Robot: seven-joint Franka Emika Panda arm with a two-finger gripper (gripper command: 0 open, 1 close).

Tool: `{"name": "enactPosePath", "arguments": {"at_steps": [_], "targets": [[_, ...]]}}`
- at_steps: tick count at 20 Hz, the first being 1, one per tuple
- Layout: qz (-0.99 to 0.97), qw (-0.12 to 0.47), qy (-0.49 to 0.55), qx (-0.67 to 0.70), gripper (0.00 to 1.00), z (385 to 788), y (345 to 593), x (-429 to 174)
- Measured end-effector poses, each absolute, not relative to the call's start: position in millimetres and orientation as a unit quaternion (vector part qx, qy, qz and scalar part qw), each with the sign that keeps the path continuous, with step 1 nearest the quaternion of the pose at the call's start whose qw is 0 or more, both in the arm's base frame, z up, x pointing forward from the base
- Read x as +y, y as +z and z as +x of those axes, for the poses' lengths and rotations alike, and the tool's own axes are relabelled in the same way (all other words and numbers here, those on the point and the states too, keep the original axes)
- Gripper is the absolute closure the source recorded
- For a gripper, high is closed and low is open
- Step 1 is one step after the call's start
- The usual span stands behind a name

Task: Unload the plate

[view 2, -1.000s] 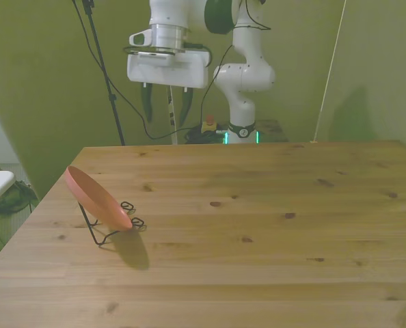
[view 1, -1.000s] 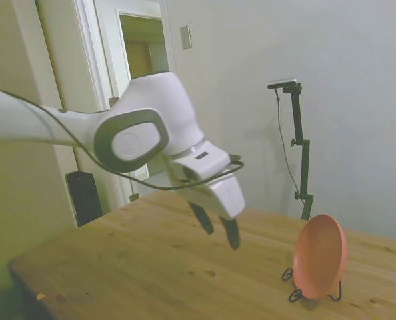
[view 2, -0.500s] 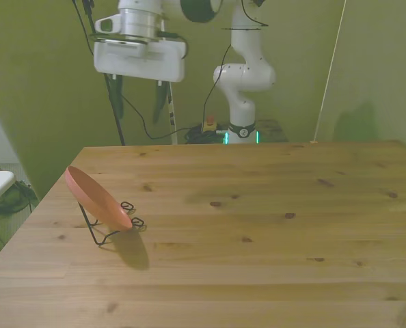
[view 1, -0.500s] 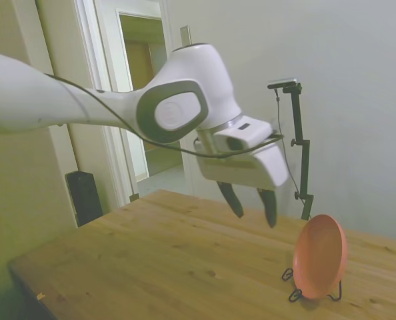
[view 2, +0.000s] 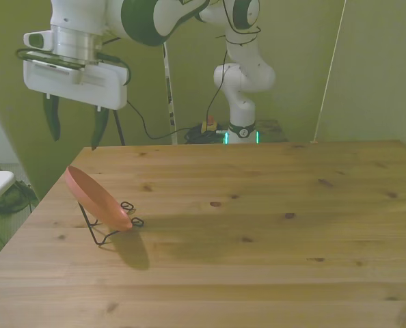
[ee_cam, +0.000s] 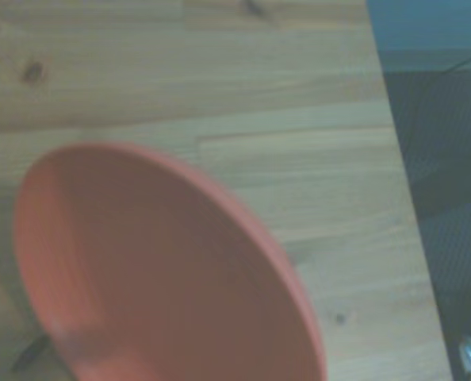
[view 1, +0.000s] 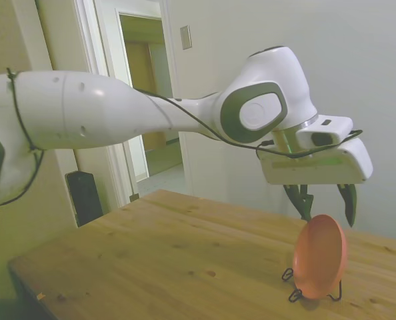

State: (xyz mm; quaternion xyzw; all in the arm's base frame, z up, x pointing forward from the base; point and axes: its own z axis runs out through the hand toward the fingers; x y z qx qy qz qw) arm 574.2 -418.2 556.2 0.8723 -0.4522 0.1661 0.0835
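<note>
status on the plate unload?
Gripper open, above the plate, not touching. Plate leaning on its wire stand on the table. Nothing in the way.

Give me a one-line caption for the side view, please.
White arm's open gripper poised above a coral plate leaning in a black wire stand on a wooden table.

plate [view 1: 320, 256]: smooth matt plastic | table [view 2: 258, 225]: knotty wood | stand [view 2: 100, 229]: thin black wire
</note>
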Motion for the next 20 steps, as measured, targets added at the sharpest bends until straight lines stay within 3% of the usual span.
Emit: {"name": "enactPosePath", "arguments": {"at_steps": [9, 16, 17, 20], "targets": [[0.899, 0.105, 0.168, -0.39, 0.0, 584, 536, -432], [0.913, 0.105, 0.182, -0.349, 0.0, 590, 505, -426], [0.915, 0.106, 0.185, -0.343, 1.0, 590, 503, -425], [0.916, 0.105, 0.194, -0.335, 1.0, 589, 498, -423]]}}
